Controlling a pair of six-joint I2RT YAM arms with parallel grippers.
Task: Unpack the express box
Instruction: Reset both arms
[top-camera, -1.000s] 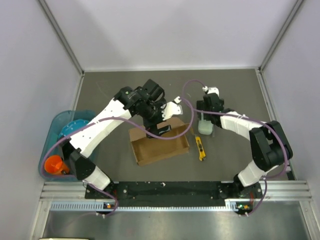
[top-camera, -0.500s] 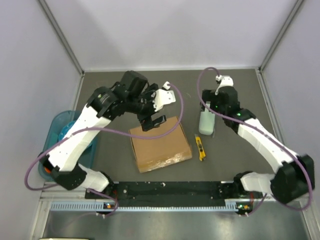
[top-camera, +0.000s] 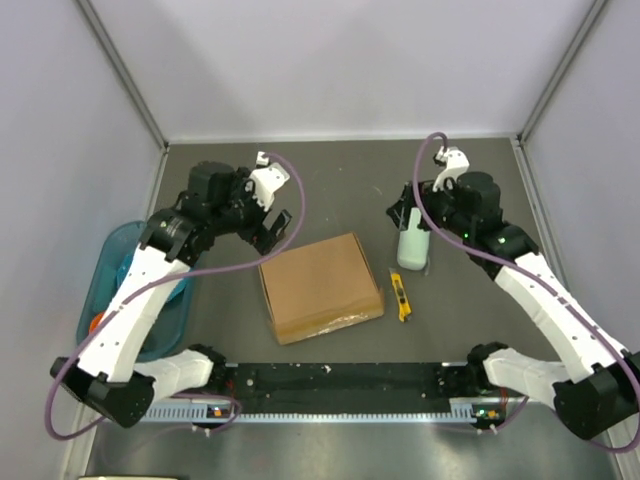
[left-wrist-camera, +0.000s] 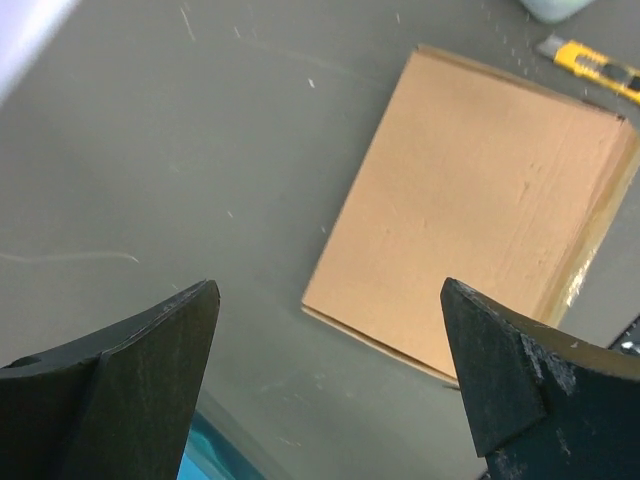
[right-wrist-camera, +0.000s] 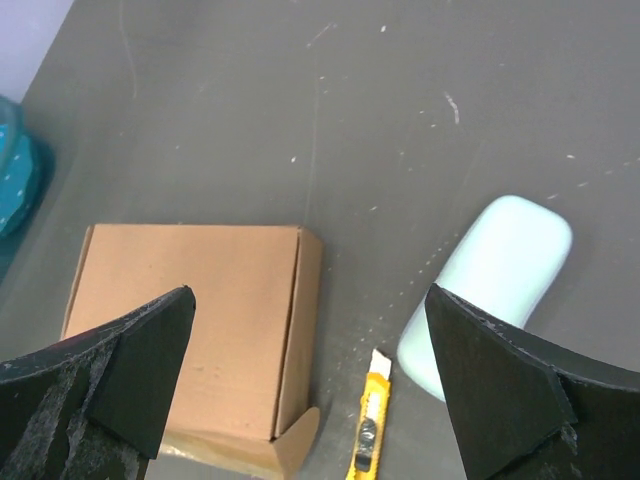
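Note:
The express box is a flat brown cardboard box lying closed in the middle of the table. It also shows in the left wrist view and in the right wrist view, where a small flap sticks out at one corner. My left gripper is open and empty, raised behind the box's far left corner. My right gripper is open and empty, raised to the far right of the box, above the gap between box and bottle.
A pale green bottle lies right of the box. A yellow utility knife lies between them. A teal bin sits at the left wall with an orange item in it.
The box stood open a second ago and now lies closed. My left gripper has pulled back up and to the left, away from the box. My right gripper has risen from the bottle.

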